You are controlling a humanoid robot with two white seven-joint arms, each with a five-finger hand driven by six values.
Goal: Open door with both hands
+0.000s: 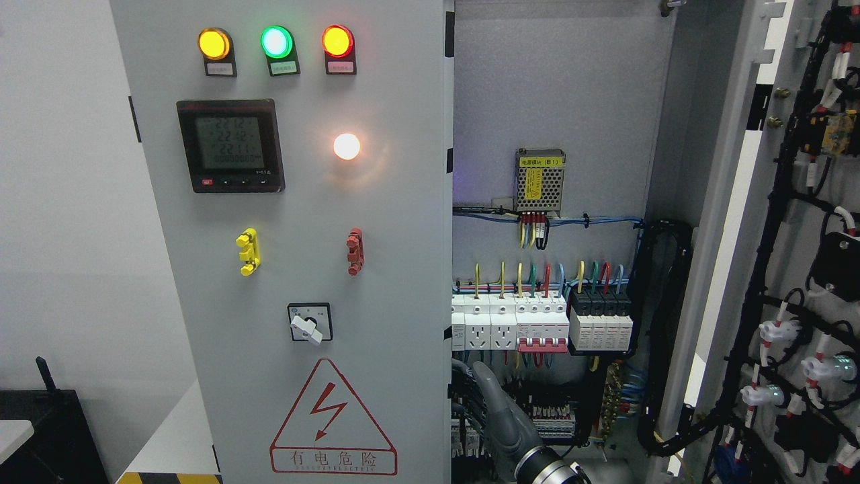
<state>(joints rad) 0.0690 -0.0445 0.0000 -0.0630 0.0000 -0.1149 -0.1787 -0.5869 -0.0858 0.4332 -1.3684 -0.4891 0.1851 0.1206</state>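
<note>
Right door (799, 222) is swung wide open at the right edge, wiring side facing in — left door (302, 255) sits closed with its lamps lit. One hand (500, 410) pokes up at the bottom between them, near the breakers (541, 323) — can't tell if it's open or gripping, or which arm.

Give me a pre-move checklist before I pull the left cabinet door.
1. Right door swung open: ok, its wired inner face shows.
2. Left door open: not ok, it stands shut over the cabinet's left half.
3. Right hand at the left door's free edge: ok, low down beside it.
4. Grip on that edge: cannot tell.
5. Left hand in view: not ok.
6. Right hand clear of the terminal wiring: cannot tell, it overlaps it.
</note>
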